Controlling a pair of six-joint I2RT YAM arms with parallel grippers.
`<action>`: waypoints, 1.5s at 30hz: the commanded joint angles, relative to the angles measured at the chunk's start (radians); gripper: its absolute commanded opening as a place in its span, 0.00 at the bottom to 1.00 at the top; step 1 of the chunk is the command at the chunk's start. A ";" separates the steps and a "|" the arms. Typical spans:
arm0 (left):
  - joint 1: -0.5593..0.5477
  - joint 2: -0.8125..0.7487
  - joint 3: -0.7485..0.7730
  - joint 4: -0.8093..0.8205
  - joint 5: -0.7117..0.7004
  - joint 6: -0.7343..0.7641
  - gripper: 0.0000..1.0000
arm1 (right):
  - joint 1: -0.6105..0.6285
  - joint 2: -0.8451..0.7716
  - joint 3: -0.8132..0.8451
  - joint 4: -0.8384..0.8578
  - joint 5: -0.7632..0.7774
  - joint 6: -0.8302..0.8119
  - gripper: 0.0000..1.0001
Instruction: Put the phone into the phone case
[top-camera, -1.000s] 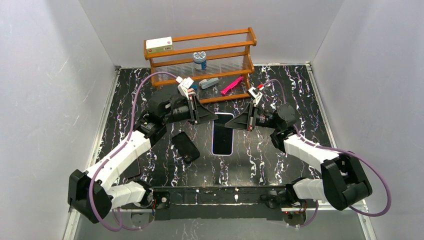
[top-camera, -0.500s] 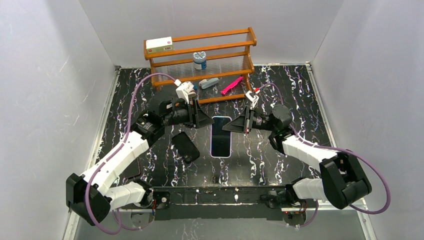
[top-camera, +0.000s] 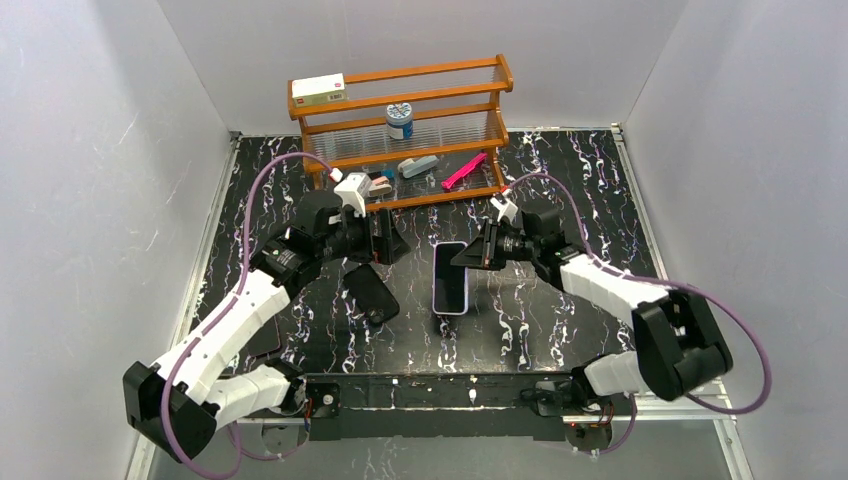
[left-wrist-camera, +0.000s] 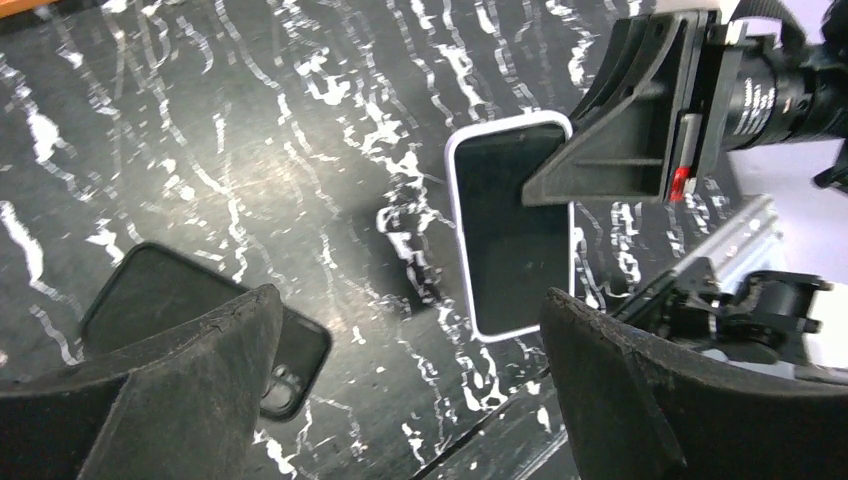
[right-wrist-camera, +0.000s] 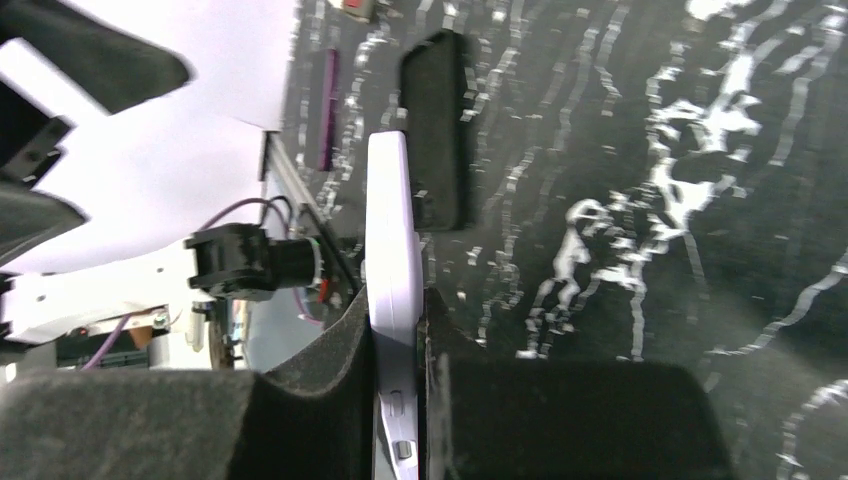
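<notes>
Gripping the phone (left-wrist-camera: 505, 270) edgewise, right fingers (right-wrist-camera: 560, 420), left fingers (left-wrist-camera: 180, 380) spread wide, black marbled table (top-camera: 520, 310), grey walls (top-camera: 100, 150)

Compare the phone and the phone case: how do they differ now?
The phone is clamped in the right gripper and tilted; the phone case lies flat, untouched. The phone has a pale rim and glossy screen; the phone case is matte black. Both are similar-sized rounded rectangles.
</notes>
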 joint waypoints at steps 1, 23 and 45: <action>0.002 -0.033 -0.045 -0.094 -0.147 0.028 0.98 | -0.051 0.106 0.091 -0.153 0.010 -0.133 0.01; 0.036 0.216 -0.209 -0.139 -0.451 -0.250 0.79 | -0.160 0.346 0.286 -0.428 0.142 -0.281 0.57; 0.045 0.425 -0.250 0.065 -0.256 -0.224 0.30 | -0.159 0.009 0.180 -0.468 0.158 -0.226 0.99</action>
